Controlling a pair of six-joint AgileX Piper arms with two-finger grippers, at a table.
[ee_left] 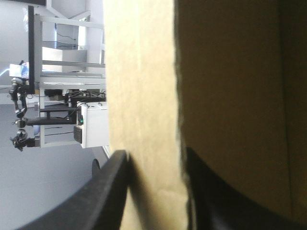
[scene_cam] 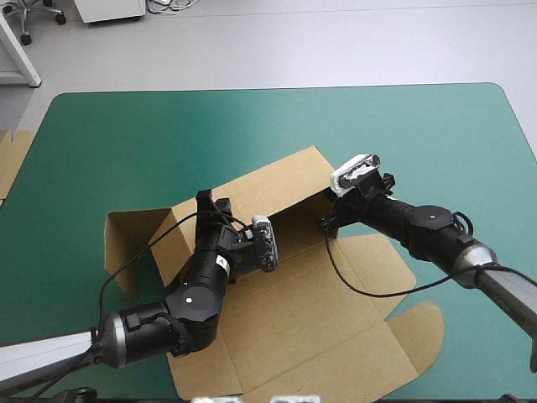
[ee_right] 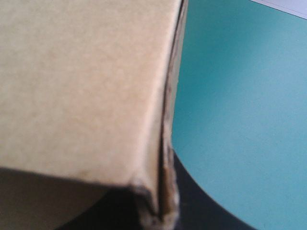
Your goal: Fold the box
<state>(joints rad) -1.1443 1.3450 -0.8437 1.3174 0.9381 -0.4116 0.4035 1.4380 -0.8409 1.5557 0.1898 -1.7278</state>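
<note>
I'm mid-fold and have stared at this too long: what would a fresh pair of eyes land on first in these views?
The brown box at mid-table is half formed. Its long far wall stands up while the near panels lie flat on the teal-green cover. Only the right arm pinches that wall, the left gripper opening toward its left end and the right gripper at its right corner, shut on the board.
</note>
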